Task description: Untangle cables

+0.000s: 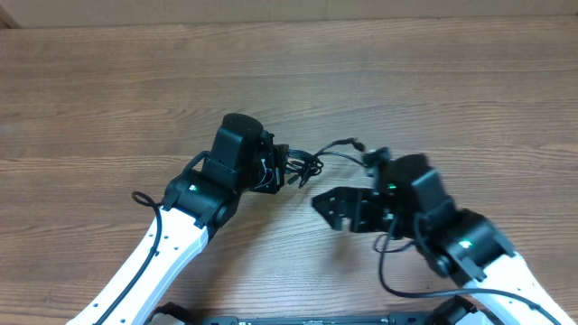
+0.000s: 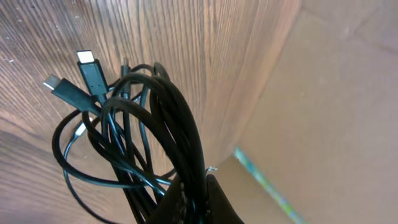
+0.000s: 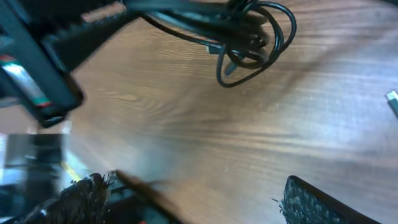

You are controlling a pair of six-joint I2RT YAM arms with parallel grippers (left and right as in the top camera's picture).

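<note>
We see the left gripper (image 1: 287, 168) clenched on the cables (image 1: 307, 165), a bundle of black loops over the middle of the table (image 1: 108, 81), while the right gripper (image 1: 330, 212) sits just beside it, jaws spread, holding nothing. A coloured sticker (image 3: 25, 84) on the left arm is too blurred for us to read. Bare wood stretches wide toward the far edge and to both sides.

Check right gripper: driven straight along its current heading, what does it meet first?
Likely bare table, just short of the cables dangling from the left gripper. Depth is unclear, so their loop could come first.
</note>
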